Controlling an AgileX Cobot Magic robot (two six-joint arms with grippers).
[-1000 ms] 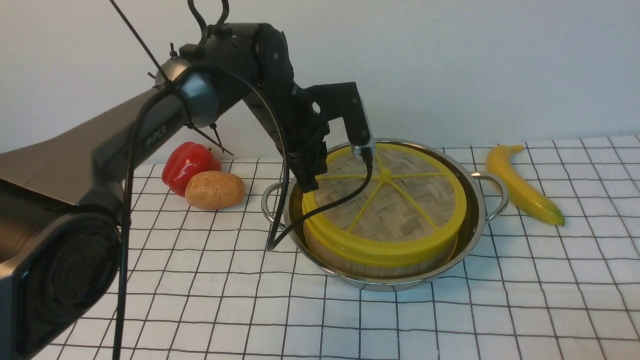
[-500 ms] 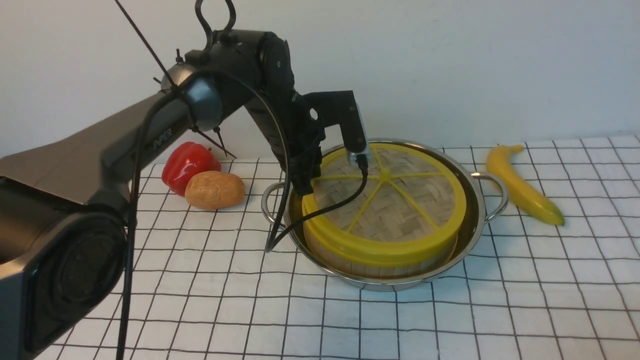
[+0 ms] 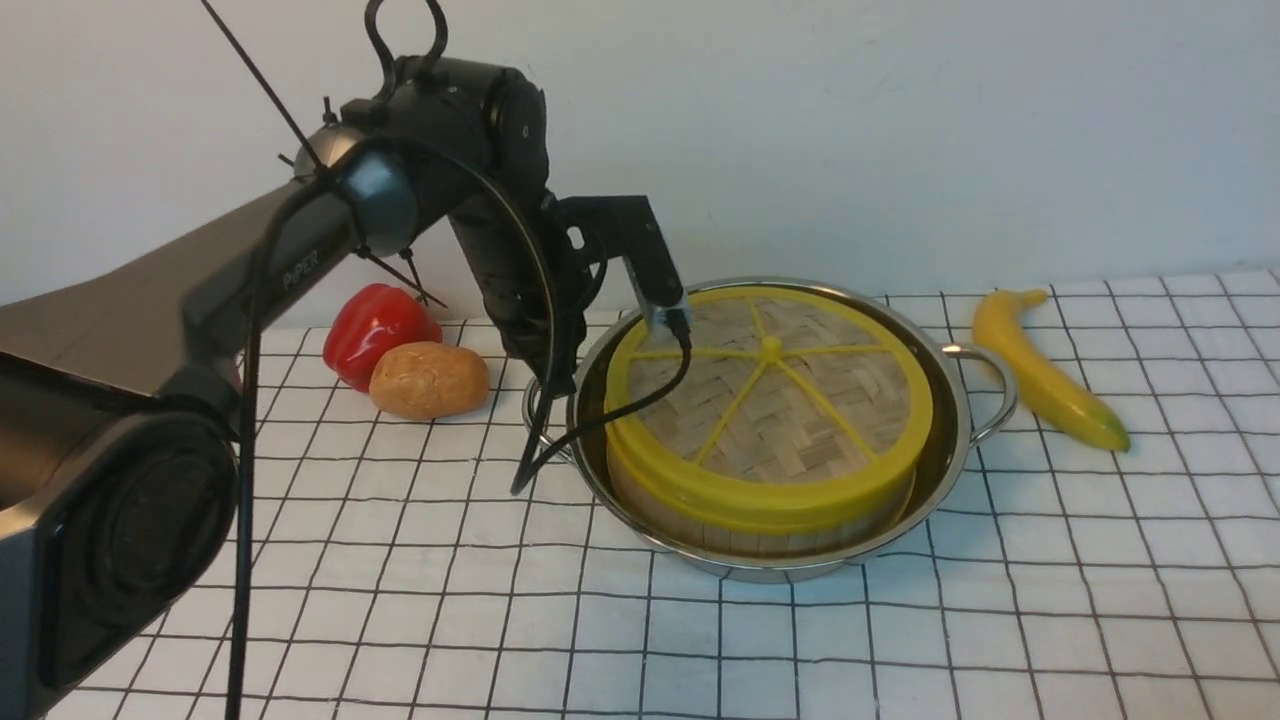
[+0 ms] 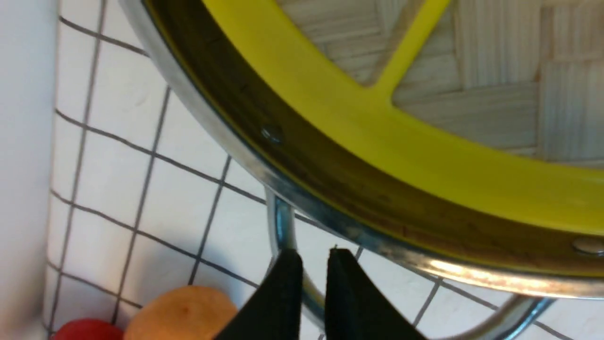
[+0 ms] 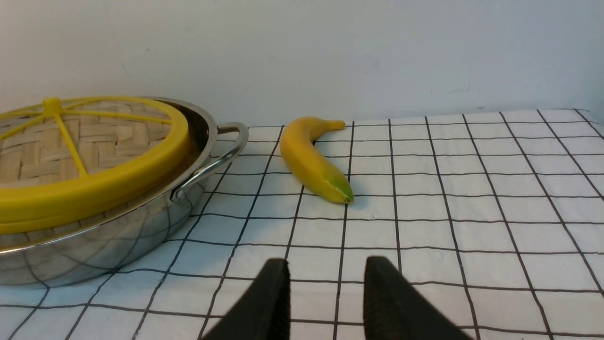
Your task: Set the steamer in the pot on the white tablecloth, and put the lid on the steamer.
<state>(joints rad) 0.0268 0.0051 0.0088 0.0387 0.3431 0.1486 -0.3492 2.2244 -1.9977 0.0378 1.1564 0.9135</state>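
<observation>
The shiny pot [image 3: 962, 415] stands on the white tablecloth [image 3: 900, 640] with the steamer [image 3: 760, 540] inside it; only a strip of the steamer's wooden wall shows. The woven lid [image 3: 770, 400] lies flat on the steamer, and nothing touches it. My left gripper [image 3: 558, 385] hangs just outside the pot, above its left loop handle [image 4: 278, 222], with a narrow gap between its black fingers [image 4: 349, 283] and nothing in it. The lid's yellow rim [image 4: 377, 137] and the pot's edge [image 4: 236, 156] fill the left wrist view. My right gripper [image 5: 325, 278] is open and empty, low over the cloth to the right of the pot [image 5: 118, 245].
A banana [image 3: 1045, 375] lies right of the pot, close to its right handle. A red pepper [image 3: 375, 325] and a potato [image 3: 430, 380] sit at the back left, near my left arm. A white wall rises behind the table.
My left arm has drawn back to the left, from over the lid's left part to above the pot's left handle. The lid stays lying on the steamer.
</observation>
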